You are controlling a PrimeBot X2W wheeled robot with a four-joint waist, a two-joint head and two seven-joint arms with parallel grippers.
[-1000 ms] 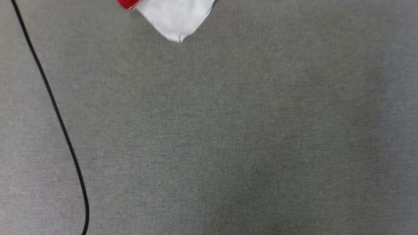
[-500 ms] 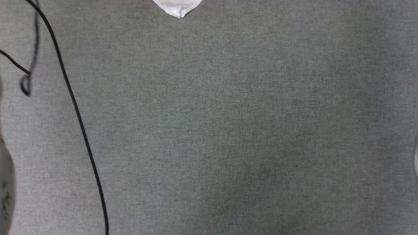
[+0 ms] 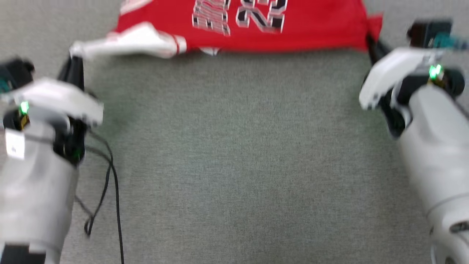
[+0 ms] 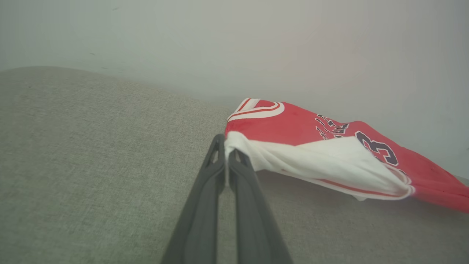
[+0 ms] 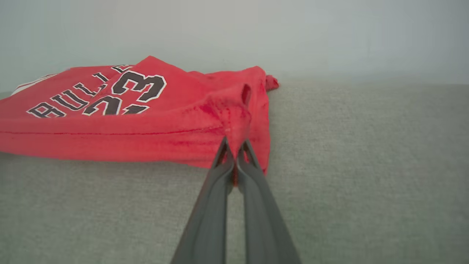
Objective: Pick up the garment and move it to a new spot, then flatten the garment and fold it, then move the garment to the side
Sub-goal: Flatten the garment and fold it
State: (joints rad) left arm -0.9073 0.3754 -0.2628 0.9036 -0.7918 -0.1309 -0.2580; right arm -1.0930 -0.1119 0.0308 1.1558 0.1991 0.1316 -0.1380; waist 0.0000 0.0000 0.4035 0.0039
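Garment [image 3: 311,33], one, gripped by two tools, left tool [image 4: 226,146], right tool [image 5: 235,146]

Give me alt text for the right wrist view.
The right gripper is shut on a bunched red corner of the shirt, whose black lettering and 23 face up. It spreads leftward over a grey fabric surface.

Print was on the garment's [image 5: 205,121] red front; black white-outlined letters [image 5: 69,97] read "BULL", the rest unreadable; number [image 5: 126,95] just beside them on the garment read "23".
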